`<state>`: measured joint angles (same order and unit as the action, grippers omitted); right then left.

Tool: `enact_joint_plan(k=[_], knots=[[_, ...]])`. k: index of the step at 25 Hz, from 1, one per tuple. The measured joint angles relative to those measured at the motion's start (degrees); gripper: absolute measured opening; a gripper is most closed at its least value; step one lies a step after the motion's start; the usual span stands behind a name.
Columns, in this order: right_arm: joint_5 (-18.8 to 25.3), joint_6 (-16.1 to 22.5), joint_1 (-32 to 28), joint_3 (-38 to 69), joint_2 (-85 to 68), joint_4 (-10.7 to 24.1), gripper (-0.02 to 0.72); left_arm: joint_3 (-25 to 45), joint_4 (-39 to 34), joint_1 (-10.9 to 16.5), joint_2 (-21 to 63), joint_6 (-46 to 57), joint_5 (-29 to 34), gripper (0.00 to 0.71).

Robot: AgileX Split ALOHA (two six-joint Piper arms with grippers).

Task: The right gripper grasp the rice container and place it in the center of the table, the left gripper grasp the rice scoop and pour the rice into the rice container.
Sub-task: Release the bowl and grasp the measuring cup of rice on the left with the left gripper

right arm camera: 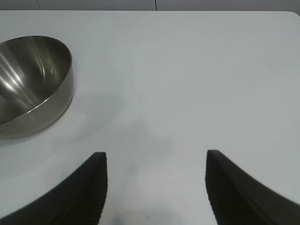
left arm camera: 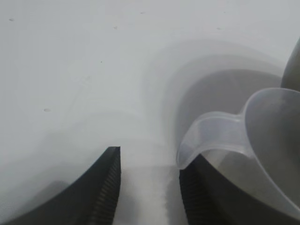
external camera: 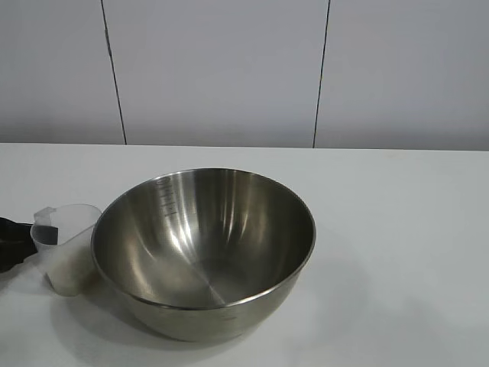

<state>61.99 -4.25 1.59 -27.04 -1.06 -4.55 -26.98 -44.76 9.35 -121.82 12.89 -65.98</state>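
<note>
The bowl (external camera: 203, 252) stands upright on the white tabletop (external camera: 397, 229), a little toward 7 o'clock from the middle of the exterior view, mouth up, with measure marks engraved on its inner wall at about 11 o'clock. Nothing shows inside it. Open tabletop runs from its rim toward 3 o'clock, and a clear strip lies behind it up to the far edge at 12 o'clock, where a grey panelled wall (external camera: 221, 69) rises.

The scoop (external camera: 67, 246) stands at the bowl's 9 o'clock, just beside its rim; contact cannot be told. It is upright, long axis vertical, tapering downward, and its handle tab points toward 9 o'clock, away from the bowl. A pale fill sits low in it, but grains cannot be made out.

The left gripper (left arm camera: 150, 180) reaches in from the exterior view's 9 o'clock edge, at the scoop's handle. Its fingers (left arm camera: 105, 187) are partly spread; in the left wrist view one finger sits under the handle tab and the other stands clear of it, so no pinch shows.

The right gripper (right arm camera: 156, 185) hovers well apart from the bowl over bare tabletop, fingers (right arm camera: 91, 187) spread wide, holding nothing.
</note>
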Motion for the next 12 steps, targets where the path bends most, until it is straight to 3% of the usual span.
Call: enact_joint_plan(k=[8,12], knots=[[-0.07,0.00,0.00,0.00,0.00,0.00,0.419,0.00,-0.78,0.00,1.96,-0.12,0.00,0.276],[-0.01,0.00,0.00,0.00,0.00,0.00,0.419,0.00,-1.23,0.00,1.96,-0.01,0.00,0.070]])
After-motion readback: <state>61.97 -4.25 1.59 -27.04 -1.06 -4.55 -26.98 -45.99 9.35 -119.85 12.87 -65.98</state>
